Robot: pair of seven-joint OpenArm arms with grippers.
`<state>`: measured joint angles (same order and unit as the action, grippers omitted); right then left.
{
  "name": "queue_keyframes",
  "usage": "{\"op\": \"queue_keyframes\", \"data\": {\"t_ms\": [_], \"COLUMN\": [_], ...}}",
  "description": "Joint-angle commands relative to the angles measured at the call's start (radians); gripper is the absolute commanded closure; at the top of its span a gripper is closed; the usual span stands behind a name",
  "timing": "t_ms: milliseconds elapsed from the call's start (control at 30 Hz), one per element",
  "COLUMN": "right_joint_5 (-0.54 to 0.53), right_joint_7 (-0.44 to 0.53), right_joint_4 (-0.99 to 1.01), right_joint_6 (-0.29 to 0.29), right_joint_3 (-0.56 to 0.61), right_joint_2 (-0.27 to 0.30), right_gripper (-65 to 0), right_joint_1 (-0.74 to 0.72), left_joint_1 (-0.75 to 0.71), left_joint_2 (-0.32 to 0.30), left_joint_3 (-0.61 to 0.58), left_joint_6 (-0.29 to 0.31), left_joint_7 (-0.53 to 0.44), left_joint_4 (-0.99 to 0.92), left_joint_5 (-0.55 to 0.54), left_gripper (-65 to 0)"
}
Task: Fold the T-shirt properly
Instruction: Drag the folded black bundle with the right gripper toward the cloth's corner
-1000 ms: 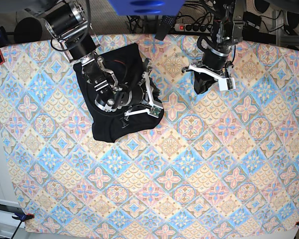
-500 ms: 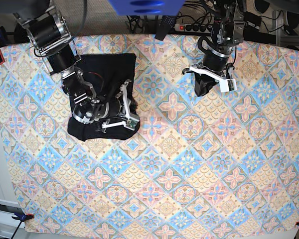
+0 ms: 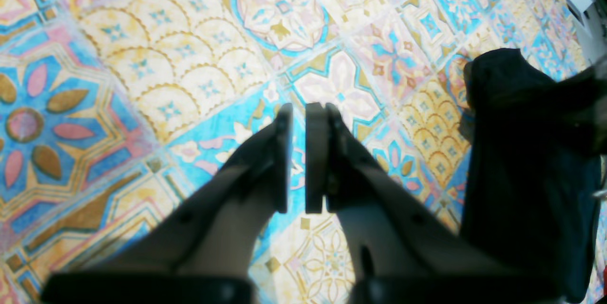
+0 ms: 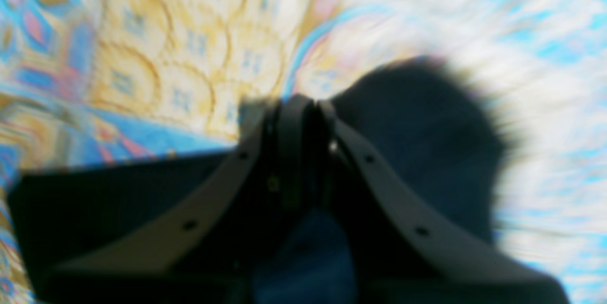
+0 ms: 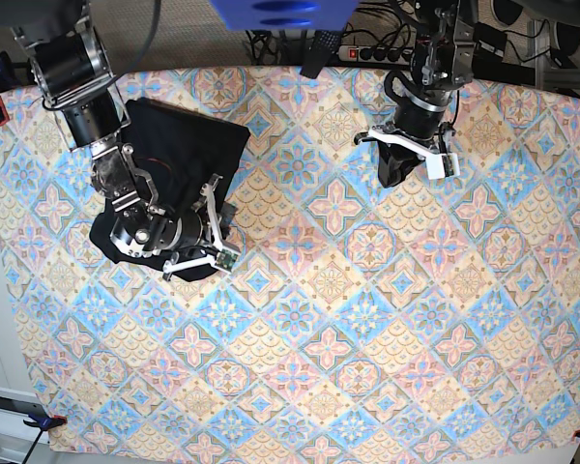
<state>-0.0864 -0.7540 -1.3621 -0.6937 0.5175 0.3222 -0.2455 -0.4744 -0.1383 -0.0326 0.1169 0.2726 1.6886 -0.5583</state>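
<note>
**Base view: right claw drags the folded shirt**

Right gripper is clamped on the T-shirt — a dark bundle at the table's far corner. Left gripper is nearly shut, empty (parked). A thin pinch could slip, undoing folds. Right wrist view is blurred; left wrist shows cloth at the right side.

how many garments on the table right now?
1. A folded black T-shirt lies at the table's far corner on the base view's left, partly under the right gripper. Nothing else cloth-like shows.
</note>
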Motion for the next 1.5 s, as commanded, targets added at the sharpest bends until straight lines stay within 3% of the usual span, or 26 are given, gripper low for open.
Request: {"op": "queue_keyframes", "data": {"t_ms": [0,233,633,900,1133,1467], "right_joint_5": [-0.017,-0.017,-0.016,-0.003,0.130,0.130], "right_joint_7": [-0.008,-0.112,-0.118,-0.086,0.014,0.026], "right_joint_4": [-0.066,-0.254,-0.277,-0.150,-0.010,0.016], "right_joint_6": [-0.004,-0.004,-0.004,-0.004,-0.004,-0.004], "right_joint_3": [-0.006,-0.003,0.002,-0.004,-0.007,-0.145], "right_joint_2": [0.004,0.004,0.002,0.004,0.028,0.084], "right_gripper": [-4.8,-4.8,-4.8,-4.6,-4.6,-4.7], "right_joint_1": [0.027,0.163,0.311,0.335,0.335,0.357], "left_joint_1": [0.001,0.004,0.006,0.006,0.006,0.006], "left_joint_2": [-0.004,-0.004,-0.002,-0.002,0.001,-0.001], "left_joint_3": [0.001,0.001,-0.002,-0.002,-0.002,-0.002], "left_joint_6": [0.008,0.008,0.008,0.008,0.008,0.008], "left_joint_7": [-0.019,-0.019,-0.019,-0.019,-0.019,-0.019], "left_joint_4": [0.020,0.020,0.020,0.020,0.020,0.020], "left_joint_5": [-0.006,-0.006,-0.006,-0.006,-0.006,-0.006], "left_gripper": [-2.9,-2.9,-2.8,-2.8,-2.8,-2.8]}}
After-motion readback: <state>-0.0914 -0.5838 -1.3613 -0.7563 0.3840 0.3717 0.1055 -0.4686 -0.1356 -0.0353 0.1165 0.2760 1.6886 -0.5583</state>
